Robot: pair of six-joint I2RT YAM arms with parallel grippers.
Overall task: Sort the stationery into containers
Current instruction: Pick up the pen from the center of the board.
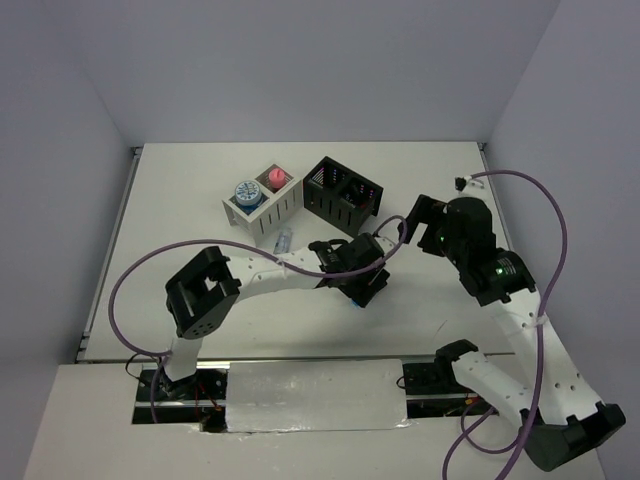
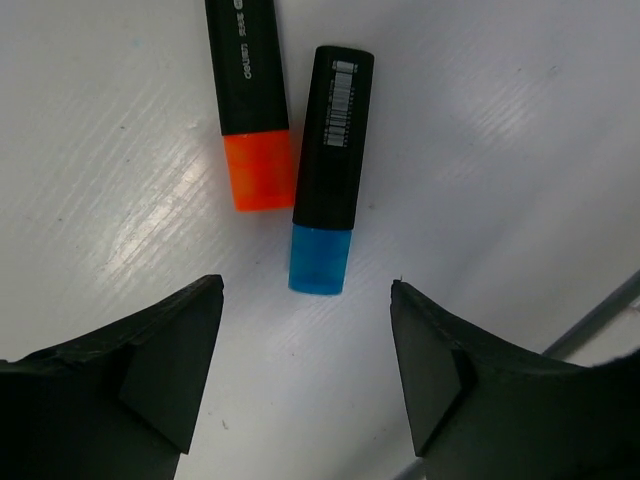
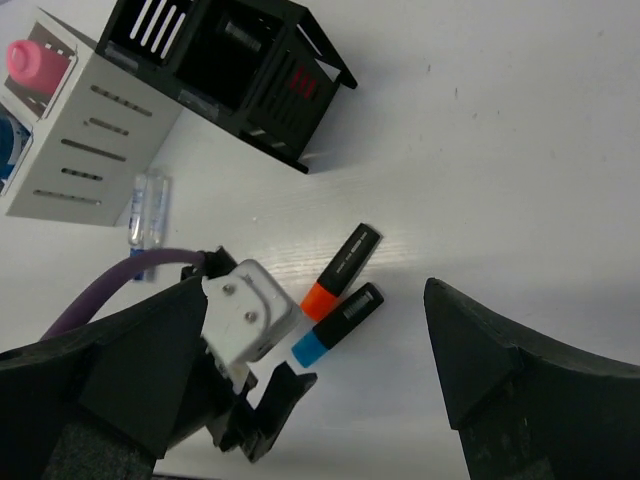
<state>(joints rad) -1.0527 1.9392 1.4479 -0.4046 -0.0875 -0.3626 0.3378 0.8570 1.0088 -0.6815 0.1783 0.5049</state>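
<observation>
Two black-bodied highlighters lie side by side on the table, one with an orange cap (image 2: 255, 110) and one with a blue cap (image 2: 330, 180). My left gripper (image 2: 306, 300) hovers open just short of the blue cap, with nothing between its fingers. In the right wrist view the orange highlighter (image 3: 342, 268) and the blue highlighter (image 3: 340, 325) lie below my open right gripper (image 3: 310, 290), which is empty. The white container (image 1: 262, 205) holds a pale-blue tape roll (image 1: 246, 192) and a pink tube (image 1: 276, 178). The black container (image 1: 343, 193) stands beside it. A small blue-white stick (image 1: 283, 240) lies in front of the white one.
The left arm's purple cable (image 1: 130, 280) loops over the table's left half. My right gripper (image 1: 415, 225) hangs just right of the black container, close to my left gripper (image 1: 362, 285). Grey walls close in the table on three sides.
</observation>
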